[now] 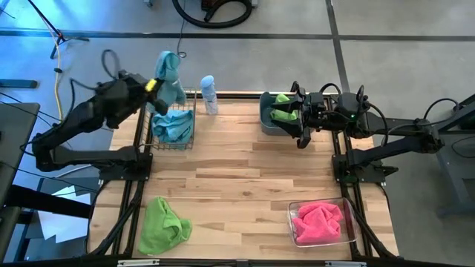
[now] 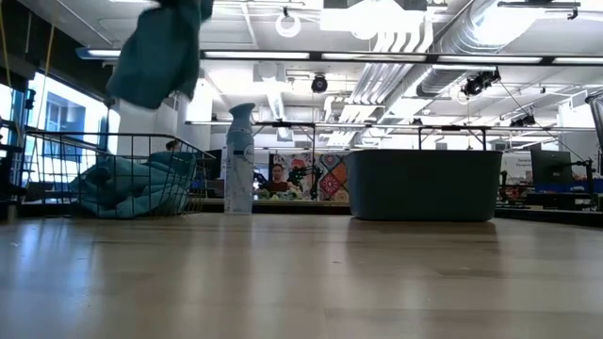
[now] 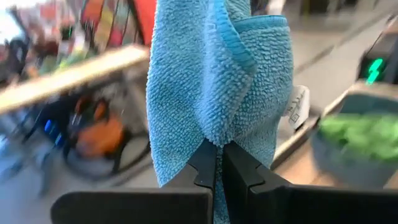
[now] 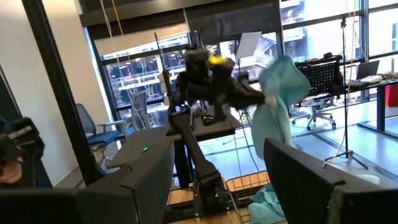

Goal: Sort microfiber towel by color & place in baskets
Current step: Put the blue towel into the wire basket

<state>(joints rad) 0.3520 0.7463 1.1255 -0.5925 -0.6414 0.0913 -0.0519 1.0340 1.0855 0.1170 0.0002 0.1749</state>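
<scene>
Left gripper [image 3: 219, 163], jaws clenched on a hanging light-blue fuzzy microfiber towel [image 1: 170, 74], holds it raised above the black wire basket [image 1: 172, 127] w/ another blue cloth inside; the left wrist view shows the pinch. Right gripper [image 1: 302, 122] hangs over the slate-blue plastic tub [image 1: 265, 119] w/ fingers spread & nothing held; the high view shows green cloth in that tub, a pink towel [image 1: 319, 221] in the clear plastic bin [image 1: 293, 236] & a lime-green towel [image 1: 163, 225] loose on the wooden table [image 1: 237, 178], while the low view sees just the tub's wall
</scene>
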